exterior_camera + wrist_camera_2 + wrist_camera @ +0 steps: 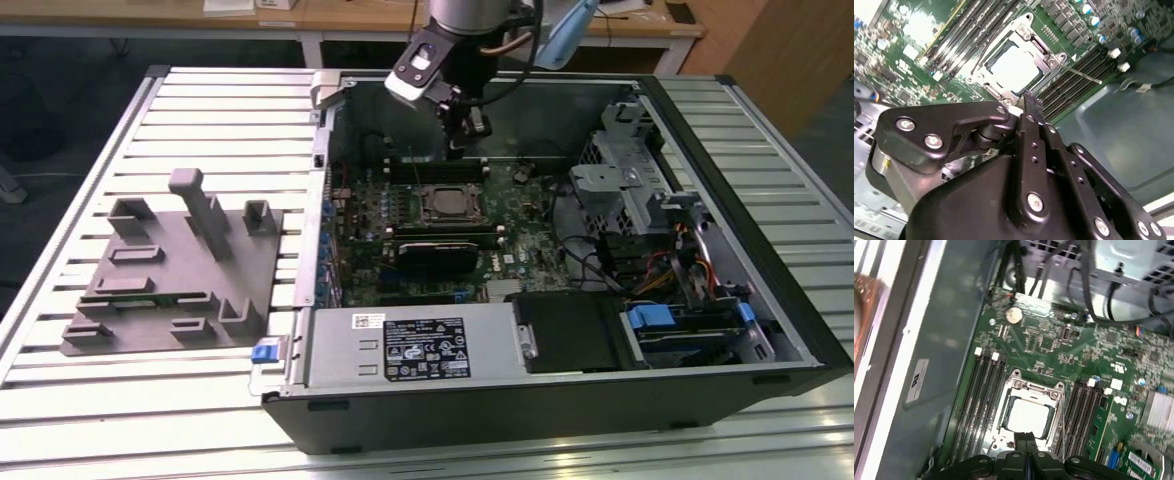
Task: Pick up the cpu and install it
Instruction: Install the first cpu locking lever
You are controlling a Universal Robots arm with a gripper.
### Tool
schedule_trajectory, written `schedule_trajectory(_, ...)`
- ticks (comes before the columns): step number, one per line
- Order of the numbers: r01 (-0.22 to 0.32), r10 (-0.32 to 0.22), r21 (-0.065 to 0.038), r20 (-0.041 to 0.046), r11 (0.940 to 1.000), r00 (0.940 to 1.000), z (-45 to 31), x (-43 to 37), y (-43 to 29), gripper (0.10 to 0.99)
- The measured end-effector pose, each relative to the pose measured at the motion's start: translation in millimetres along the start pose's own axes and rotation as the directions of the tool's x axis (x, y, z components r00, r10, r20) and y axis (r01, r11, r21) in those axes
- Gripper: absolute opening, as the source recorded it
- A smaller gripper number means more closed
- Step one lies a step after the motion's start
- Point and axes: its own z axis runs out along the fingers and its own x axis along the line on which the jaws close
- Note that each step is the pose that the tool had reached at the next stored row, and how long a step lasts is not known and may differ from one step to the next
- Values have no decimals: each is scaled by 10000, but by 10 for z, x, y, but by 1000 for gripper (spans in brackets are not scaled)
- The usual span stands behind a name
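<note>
The cpu [443,205] lies flat in the black socket frame on the green motherboard, its silvery top facing up. It appears in both wrist views, cpu [1014,67] and cpu [1029,417], with the metal load frame down flat around it. My gripper [462,148] hangs above the board just behind the socket, near the case's back wall. Its two black fingers [1023,441] are pressed together with nothing between them, and the gripper [1032,106] tips stand clear of the chip.
The open computer case [747,300] rests on a slatted metal table. A grey plastic fixture [174,270] sits to the exterior view's left of it. Memory slots [981,405] flank the socket, a thin socket lever [1081,75] sticks out, and a power supply [427,345] and drive cage [627,175] fill the case's other sides.
</note>
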Motion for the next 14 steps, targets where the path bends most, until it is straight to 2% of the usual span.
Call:
schedule_trajectory(3, 549, -549, 6, -12, 9985, 9985, 5, 0, 0, 106)
schedule_trajectory(6, 1092, -1092, 11, -25, 9940, 9940, 9, 0, 0, 106)
schedule_trajectory(9, 1626, -1626, 15, -37, 9867, 9867, 13, 0, 0, 106)
schedule_trajectory(14, 2416, -2416, 18, -57, 9704, 9704, 18, -1, -1, 106)
